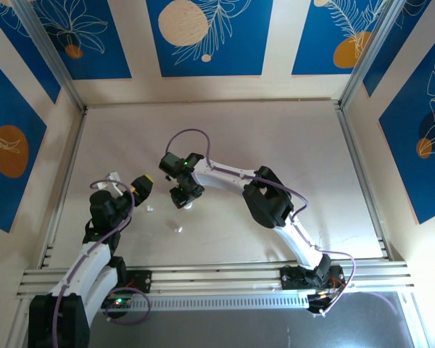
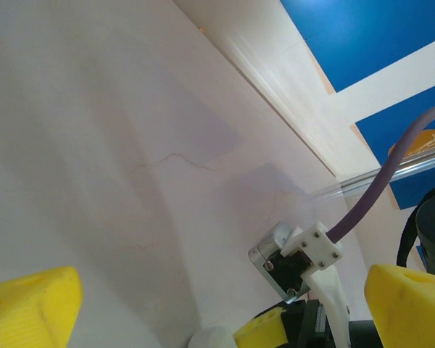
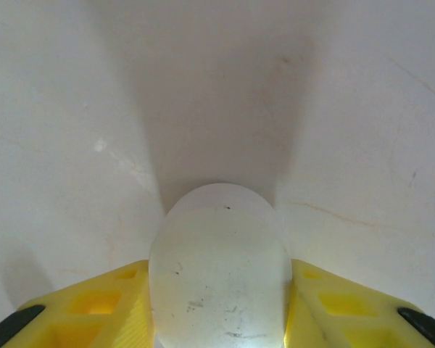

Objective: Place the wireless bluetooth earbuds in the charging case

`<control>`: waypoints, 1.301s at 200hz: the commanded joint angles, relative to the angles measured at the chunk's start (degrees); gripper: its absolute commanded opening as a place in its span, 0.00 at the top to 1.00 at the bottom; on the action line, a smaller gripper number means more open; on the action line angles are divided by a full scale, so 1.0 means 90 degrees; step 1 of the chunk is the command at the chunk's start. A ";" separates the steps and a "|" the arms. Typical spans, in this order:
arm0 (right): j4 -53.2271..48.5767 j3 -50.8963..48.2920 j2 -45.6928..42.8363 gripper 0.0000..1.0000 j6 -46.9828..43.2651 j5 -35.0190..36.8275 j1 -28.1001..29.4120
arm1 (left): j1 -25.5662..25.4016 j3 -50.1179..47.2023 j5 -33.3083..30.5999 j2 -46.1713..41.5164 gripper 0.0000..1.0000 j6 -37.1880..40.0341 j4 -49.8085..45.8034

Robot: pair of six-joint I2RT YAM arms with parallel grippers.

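White charging case [image 3: 219, 275], smooth rounded pebble, faintly scuffed, lying on pale table [image 3: 72, 109]

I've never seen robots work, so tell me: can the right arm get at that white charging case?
Probably yes. The white charging case lies between the right gripper's yellow fingers, with nothing in the way; whether they grip it yet is unclear.

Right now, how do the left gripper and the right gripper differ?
The left gripper stands wide open, nothing held; the right gripper clamps a white charging case by both sides. The left gripper is tilted, viewing across the table; the right gripper points down at it. Both have yellow fingers.
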 commanded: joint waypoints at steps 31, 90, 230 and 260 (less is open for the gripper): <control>0.0781 -0.1060 -0.1126 0.58 0.0572 -0.0623 -0.0341 | 0.0039 -0.0066 0.0521 0.0410 0.00 -0.0030 0.0859; 0.1530 -0.2286 -0.2036 0.58 0.0953 -0.1370 -0.0859 | -0.0844 0.0274 0.0888 0.1875 0.00 0.0102 0.1998; 0.3738 -0.4149 -0.3214 0.57 0.2192 -0.3564 -0.2051 | -0.2417 0.1358 0.2153 0.4165 0.10 -0.0077 0.3444; 0.4055 -0.4265 -0.3251 0.57 0.2398 -0.3768 -0.2097 | -0.2418 0.1388 0.2204 0.4270 0.16 -0.0117 0.3497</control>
